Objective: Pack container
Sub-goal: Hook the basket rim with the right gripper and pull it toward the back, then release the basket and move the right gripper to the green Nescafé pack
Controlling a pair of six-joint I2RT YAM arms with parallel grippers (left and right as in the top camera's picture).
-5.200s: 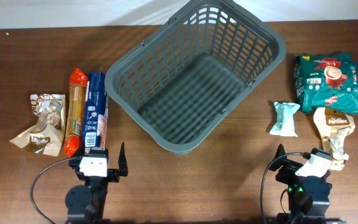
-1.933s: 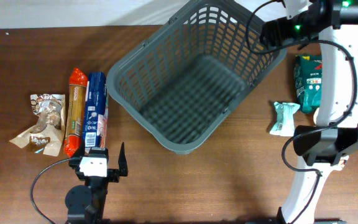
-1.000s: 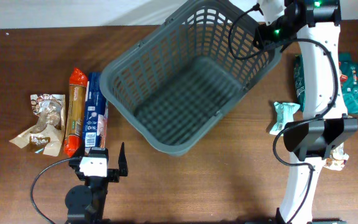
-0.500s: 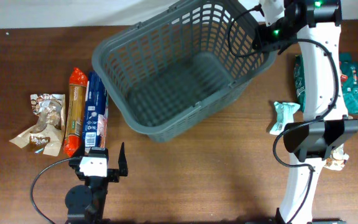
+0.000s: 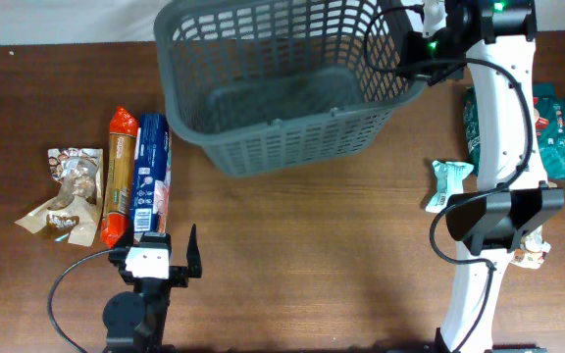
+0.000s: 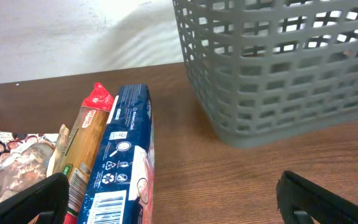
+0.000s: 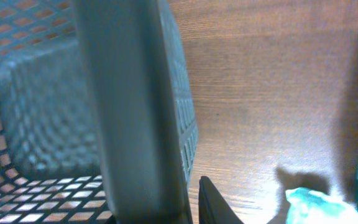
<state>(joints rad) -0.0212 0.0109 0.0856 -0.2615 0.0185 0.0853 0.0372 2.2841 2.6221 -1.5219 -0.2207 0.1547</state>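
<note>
Across a dark wooden desk (image 5: 341, 255), the container (image 5: 273, 98), a large grey lattice basket with nothing in it, stands at the far edge, tipped so its near wall faces the overhead camera. The left wrist view suggests its near bottom edge rests on the wood. The right arm (image 5: 503, 127) stretches to the basket's near right corner, where the right gripper (image 5: 418, 44) is closed narrow on the rim (image 7: 135, 93), a thick grey bar filling the wrist view. The step in hand appears to be repositioning the basket before packing. Doing it well likely means keeping that one-corner pinch firm, lowering slowly until the base lies flat, and setting the basket between the two groups of snacks, within reach of both arms. A green bag (image 5: 552, 123) lies at right, partly behind the arm. At left a blue pack (image 5: 152, 176) touches an orange-red pack (image 5: 118, 176), with a brown packet (image 5: 67, 191) just beside them. A small pale teal packet (image 5: 448, 186) lies near the green bag. The left gripper (image 5: 155, 257), jaws spread wide and holding nothing, sits at the near edge.
</note>
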